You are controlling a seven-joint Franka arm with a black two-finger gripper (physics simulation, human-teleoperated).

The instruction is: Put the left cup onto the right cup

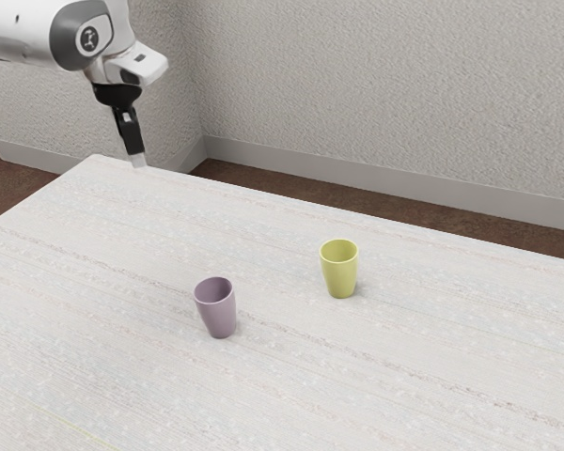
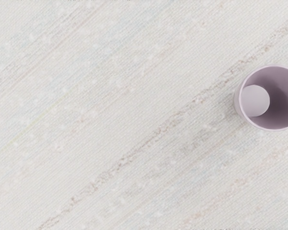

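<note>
Progress: nothing is done yet. Both cups stand apart on the table, so the approach, grasp, lift and placing are all left.
Gripper: raised high and holding nothing. Whether it is spread or pressed together cannot be told.
Purple cup: upright, mouth up, tapered and plain mauve. It is well below the gripper and not under it; the wrist view shows it off to one side.
Yellow-green cup: upright, and farther from the gripper than the purple cup.

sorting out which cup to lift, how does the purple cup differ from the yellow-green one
Colour: the purple cup is pale mauve, the yellow-green cup lime. Place: the purple cup stands nearer the camera, toward the exterior view's left; the yellow-green cup farther back, to its right. Both stand upright, mouths up, apart on the table, alike in shape.
</note>
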